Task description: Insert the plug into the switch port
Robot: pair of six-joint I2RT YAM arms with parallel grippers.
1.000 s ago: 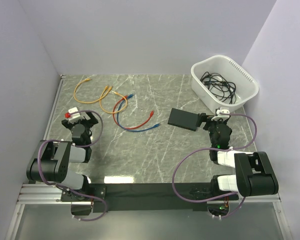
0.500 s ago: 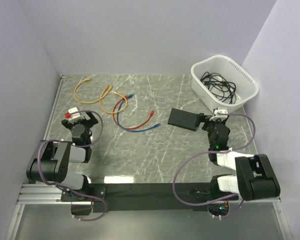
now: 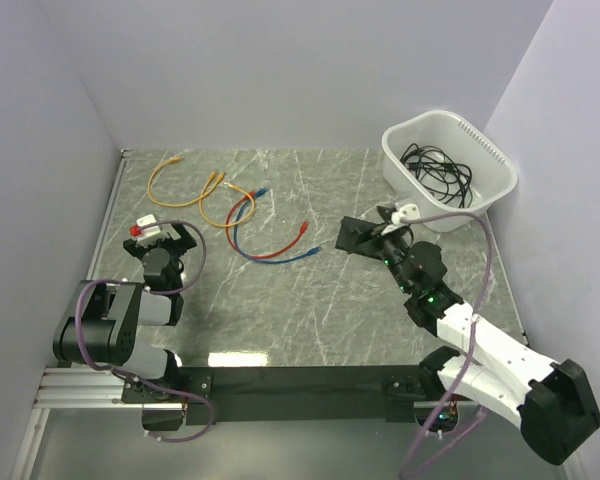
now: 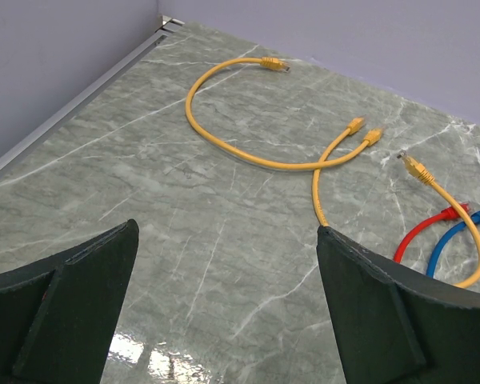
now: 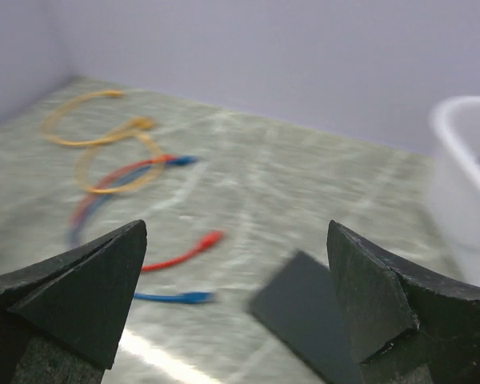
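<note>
The switch [image 3: 354,236] is a flat black box on the marble table, right of centre. It also shows blurred in the right wrist view as the switch [image 5: 304,312], low and to the right between the fingers. My right gripper [image 3: 381,237] hangs open over the switch's right end, with nothing in it [image 5: 236,226]. A red cable lies left of the switch, with its plug [image 3: 305,229] nearest to it; that red plug [image 5: 210,238] and a blue plug [image 5: 189,298] show ahead. My left gripper [image 3: 164,240] stands open and empty at the left [image 4: 226,229].
A white tub [image 3: 448,163] holding black cables stands at the back right, with its rim [image 5: 456,152] in the right wrist view. Yellow cables [image 4: 224,144] loop at the back left, beside a blue cable [image 3: 280,258]. Walls close the left, back and right sides.
My right arm has stretched forward and to the left, carrying its open gripper from beside the switch's right end to over it. The left arm and the cables have not moved.
</note>
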